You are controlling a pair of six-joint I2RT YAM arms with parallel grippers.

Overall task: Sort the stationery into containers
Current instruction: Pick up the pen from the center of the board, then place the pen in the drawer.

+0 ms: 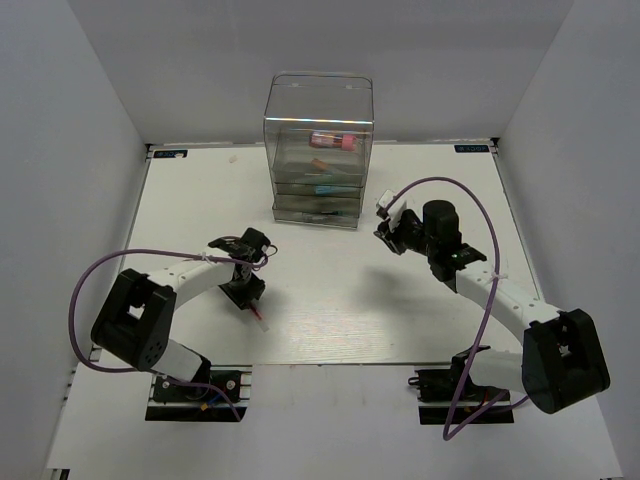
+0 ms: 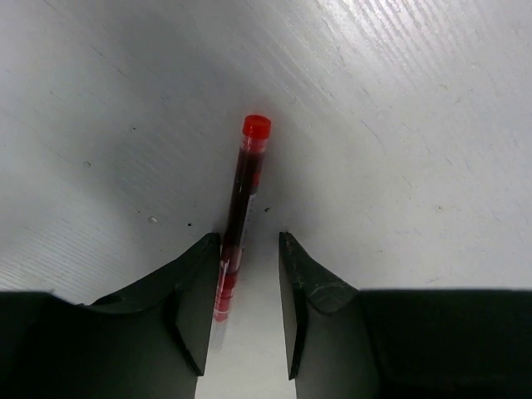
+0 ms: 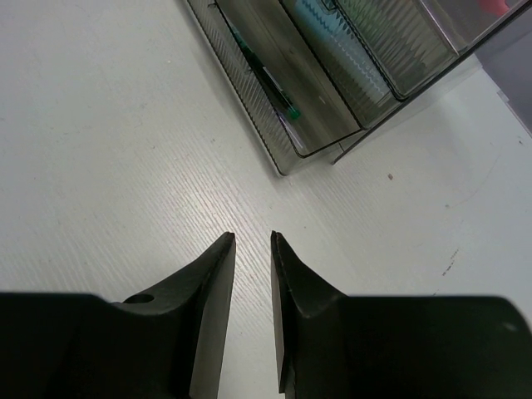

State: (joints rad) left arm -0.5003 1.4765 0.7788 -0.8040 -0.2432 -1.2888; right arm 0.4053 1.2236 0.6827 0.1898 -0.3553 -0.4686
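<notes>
Pen (image 2: pixel 238 208) on white table (image 1: pixel 340 320) (grey walls (image 1: pixel 60 130)).

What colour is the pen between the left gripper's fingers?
The pen is red; left wrist view.

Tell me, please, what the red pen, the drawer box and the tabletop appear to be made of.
Red pen: probably plastic; a glossy translucent barrel shows a dark core, and the cap is opaque red.
Drawer box: clear glossy plastic shell, contents visible through it; the drawers look like ribbed translucent grey plastic.
Tabletop: white, matt, with fine parallel grain; painted wood or laminate, cannot tell which.
</notes>
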